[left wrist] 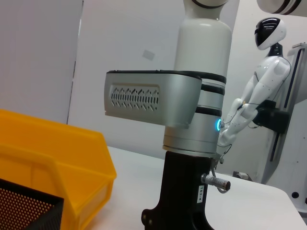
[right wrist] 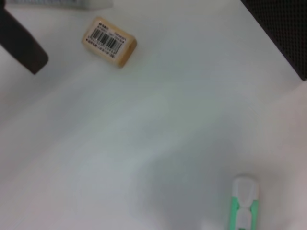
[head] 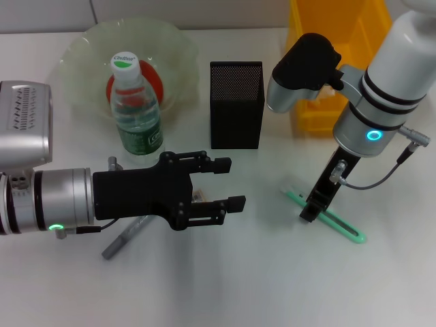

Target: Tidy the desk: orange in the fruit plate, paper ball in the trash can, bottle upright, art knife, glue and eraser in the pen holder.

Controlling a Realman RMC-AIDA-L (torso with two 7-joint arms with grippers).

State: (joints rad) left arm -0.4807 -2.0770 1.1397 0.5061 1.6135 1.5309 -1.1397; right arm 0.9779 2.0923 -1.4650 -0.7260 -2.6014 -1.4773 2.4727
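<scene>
You are looking down at a white desk [head: 259, 286] with a yellow bin [head: 337, 61] at its far right side. At the far left sits a pale green fruit plate [head: 82, 54] with the orange [head: 153, 78] already in it, and the water bottle [head: 135, 109] stands upright just in front of the plate, white cap on top. The black mesh pen holder [head: 236, 103] stands near the middle, beside the bottle and apart from the bin.

Your left gripper [head: 228, 182] reaches in from the left, well above the desk, with its black fingers spread wide and nothing between them. A small eraser [head: 199, 198] shows between those fingers on the desk; in the right wrist view it lies flat, barcode up [right wrist: 109, 41]. A grey pen-like stick [head: 126, 236] lies slantwise under the left arm.

Your right gripper [head: 312, 208] points down at the green art knife [head: 340, 225], which lies flat on the desk right of centre, well apart from the pen holder. You cannot tell from these views whether the right fingers are spread or closed, nor whether they touch the knife.
</scene>
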